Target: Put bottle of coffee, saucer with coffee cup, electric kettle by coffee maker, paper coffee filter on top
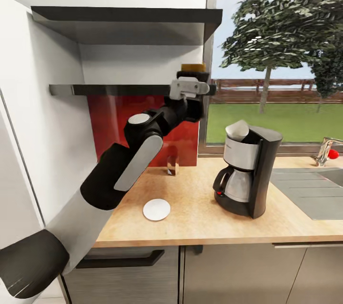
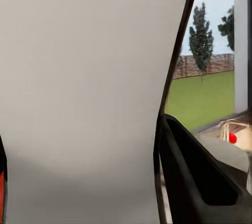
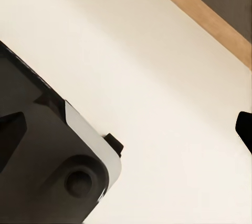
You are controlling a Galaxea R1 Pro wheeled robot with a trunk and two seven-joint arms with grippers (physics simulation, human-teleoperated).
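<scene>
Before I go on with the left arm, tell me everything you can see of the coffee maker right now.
The coffee maker is a tall black drip machine standing upright on the light wood countertop, left of the steel sink. Its silver-grey filter basket holds a white paper filter sticking out on top. Below sits a steel carafe with a black handle, facing left, and a small red switch at the base. Nothing else touches it; the saucer lies apart, to its left.

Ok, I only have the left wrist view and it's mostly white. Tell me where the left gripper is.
Observer: In the head view the left gripper is up at the right end of the kitchen shelf, right at the bottle of coffee, whose amber cap shows above it.
Operator: Now describe the landing area.
Observer: The coffee maker stands on the kitchen countertop below, with the paper coffee filter on top.
</scene>
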